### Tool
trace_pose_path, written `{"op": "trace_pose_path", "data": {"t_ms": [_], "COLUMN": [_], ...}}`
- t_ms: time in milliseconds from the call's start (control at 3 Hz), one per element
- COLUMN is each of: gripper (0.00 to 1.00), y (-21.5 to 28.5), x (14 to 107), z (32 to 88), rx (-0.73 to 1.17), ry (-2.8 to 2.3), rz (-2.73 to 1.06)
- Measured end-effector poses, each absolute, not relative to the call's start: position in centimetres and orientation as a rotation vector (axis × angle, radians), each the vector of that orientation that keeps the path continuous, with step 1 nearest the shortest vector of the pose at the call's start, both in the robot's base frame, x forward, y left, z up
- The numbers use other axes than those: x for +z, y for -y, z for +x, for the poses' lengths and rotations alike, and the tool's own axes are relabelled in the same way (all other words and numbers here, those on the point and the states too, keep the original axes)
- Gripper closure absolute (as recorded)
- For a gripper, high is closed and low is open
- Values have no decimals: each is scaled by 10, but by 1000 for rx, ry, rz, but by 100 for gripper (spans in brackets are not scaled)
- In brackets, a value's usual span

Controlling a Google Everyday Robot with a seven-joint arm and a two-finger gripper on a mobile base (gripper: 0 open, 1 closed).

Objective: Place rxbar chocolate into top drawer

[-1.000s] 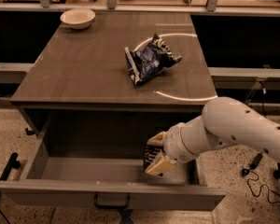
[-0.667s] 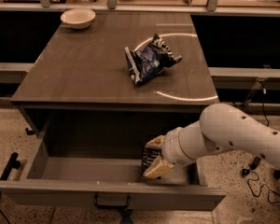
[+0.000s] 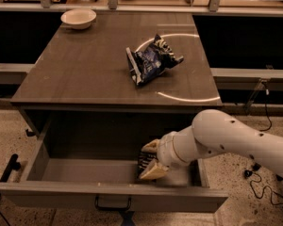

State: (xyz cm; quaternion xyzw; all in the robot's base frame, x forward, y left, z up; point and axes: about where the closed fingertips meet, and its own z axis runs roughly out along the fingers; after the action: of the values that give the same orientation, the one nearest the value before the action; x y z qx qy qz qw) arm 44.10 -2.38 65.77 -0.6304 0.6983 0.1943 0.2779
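Observation:
The top drawer point(image 3: 75, 171) stands pulled open below the tabletop, with a dark pull handle point(image 3: 113, 204) on its front panel. My gripper point(image 3: 148, 160) reaches down into the drawer's right half. It is shut on the rxbar chocolate point(image 3: 145, 160), a small black wrapper with white lettering, held between the tan fingers point(image 3: 153, 170) just above the drawer floor. My white arm point(image 3: 226, 140) comes in from the right.
A puffy blue-and-white chip bag point(image 3: 151, 60) lies on the wooden tabletop point(image 3: 85, 74). A white bowl point(image 3: 79, 18) sits at the back left. Cables point(image 3: 257, 166) lie on the speckled floor at the right. Dark shelving runs behind the table.
My gripper with the bar has shifted slightly left and lower inside the drawer. Nothing else has moved.

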Motion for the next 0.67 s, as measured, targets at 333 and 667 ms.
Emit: {"op": "trace_pose_path", "data": {"t_ms": [333,667], "gripper": [87,56], "y": [20,19], "x": [657,659], "z": [446,454], "rx": [536,551], "ry": [-1877,-1884], "rz": [-1685,-1662]}}
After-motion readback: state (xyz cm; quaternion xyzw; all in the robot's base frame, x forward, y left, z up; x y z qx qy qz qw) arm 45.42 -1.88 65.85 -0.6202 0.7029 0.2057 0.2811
